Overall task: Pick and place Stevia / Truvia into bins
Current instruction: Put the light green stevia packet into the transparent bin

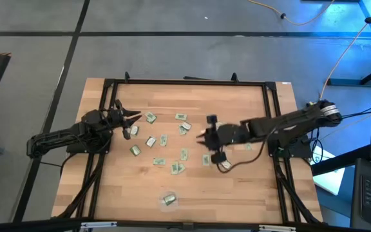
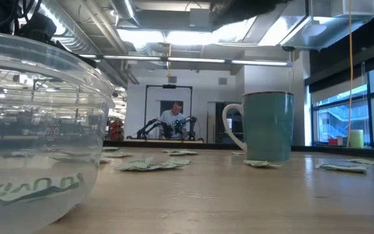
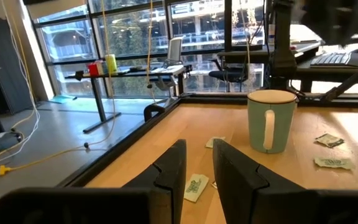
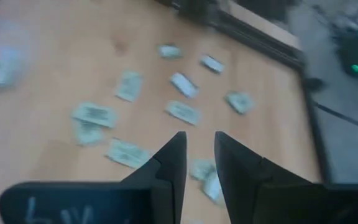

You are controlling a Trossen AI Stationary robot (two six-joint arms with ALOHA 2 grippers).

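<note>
Both hands slightly apart, empty: left hand [image 1: 136, 118] near table's left edge; right hand [image 1: 203, 136] mid-table above sachets [image 1: 159, 161].

Robotics lab in an open office-type hall. Wooden bench [image 1: 192, 187] in a black metal frame [image 1: 185, 82], standing on grey concrete floor [image 1: 172, 51] marked with dark tape lines; yellow cable [image 1: 340, 55] trailing at 2 o'clock. Bare ceiling with exposed ducts [image 2: 76, 32] and strip lights [image 2: 193, 60]. Across the room, a person [image 2: 174, 117] seated at a second pair of robot arms. Big windows [image 3: 135, 37], standing desk [image 3: 129, 73], office chair [image 3: 232, 73], keyboard [image 3: 334, 59].
</note>
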